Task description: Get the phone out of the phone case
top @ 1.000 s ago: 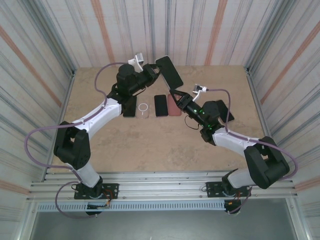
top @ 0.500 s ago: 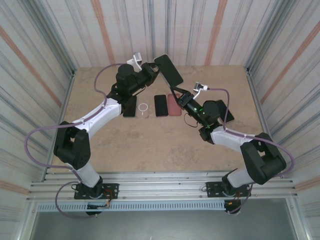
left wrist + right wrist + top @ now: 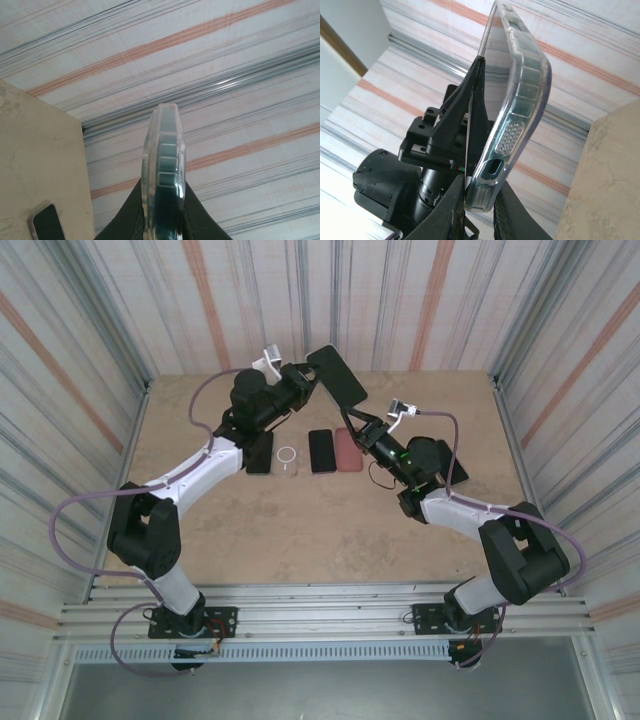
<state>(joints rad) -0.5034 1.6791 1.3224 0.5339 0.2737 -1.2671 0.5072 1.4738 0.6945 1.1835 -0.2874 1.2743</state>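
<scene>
A dark phone [image 3: 338, 380] in a clear phone case [image 3: 517, 95] hangs tilted in the air over the back of the table. My left gripper [image 3: 310, 383] is shut on its upper part; in the left wrist view the cased phone [image 3: 164, 165] stands edge-on between the two black fingers of the left gripper [image 3: 163, 215]. My right gripper [image 3: 351, 424] has come up from below, and in the right wrist view the right gripper [image 3: 479, 202] is shut on the case's bottom corner, by the charging port. The left gripper [image 3: 445, 135] shows behind the case there.
On the tan table [image 3: 230, 530] under the held phone lies a row: a black phone [image 3: 258, 453], a clear case with a white ring [image 3: 287, 460], another black phone [image 3: 321, 450] and a reddish case [image 3: 348, 451]. Striped walls enclose the table.
My right gripper has shut on the case's bottom corner. The left gripper tipped the phone slightly and kept its grip.
</scene>
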